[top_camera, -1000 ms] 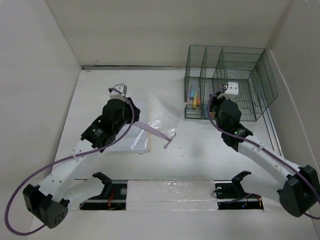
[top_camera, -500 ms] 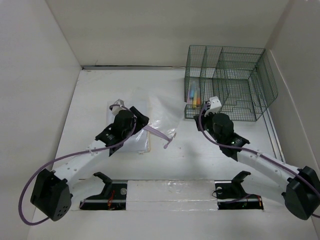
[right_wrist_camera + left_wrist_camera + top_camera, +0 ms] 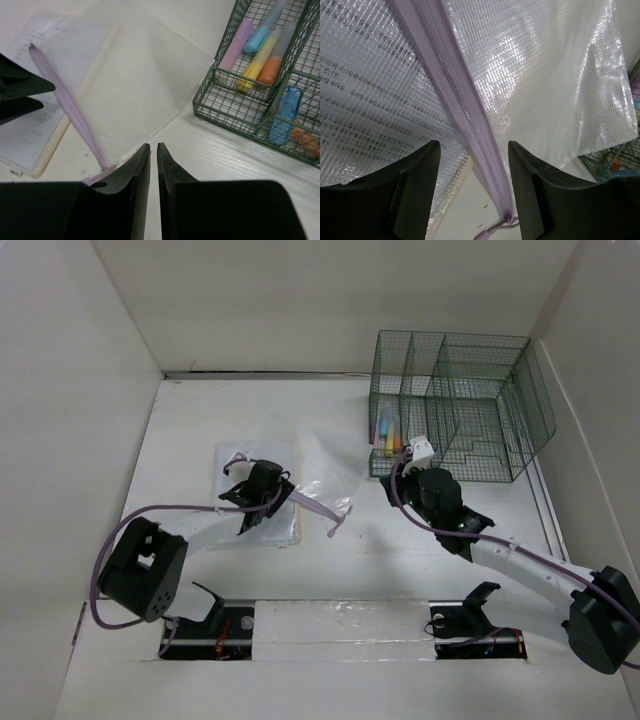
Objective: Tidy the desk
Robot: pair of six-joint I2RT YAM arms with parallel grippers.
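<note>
On the white desk (image 3: pixel 190 430) lies a clear mesh pouch (image 3: pixel 322 455) with a purple zipper (image 3: pixel 455 80), partly over a printed paper sheet (image 3: pixel 270 530). My left gripper (image 3: pixel 264 492) hangs low over the pouch. In the left wrist view it (image 3: pixel 474 146) stands open, astride the zipper near its pull, touching nothing. My right gripper (image 3: pixel 412 466) sits between the pouch and the green wire rack (image 3: pixel 460 390). In the right wrist view it (image 3: pixel 153 146) is shut with nothing in it, well above the desk by the pouch's (image 3: pixel 135 75) near corner.
The rack's front compartment (image 3: pixel 235 105) holds several coloured highlighters (image 3: pixel 260 45). White walls enclose the desk on the left, back and right. Both arm bases sit along the near edge (image 3: pixel 340 625). The left arm is folded back, its elbow (image 3: pixel 140 570) near the front left.
The left gripper has opened and dropped toward me onto the pouch's zipper, the arm folding back. The right gripper has pulled away from the rack, leftward and nearer.
</note>
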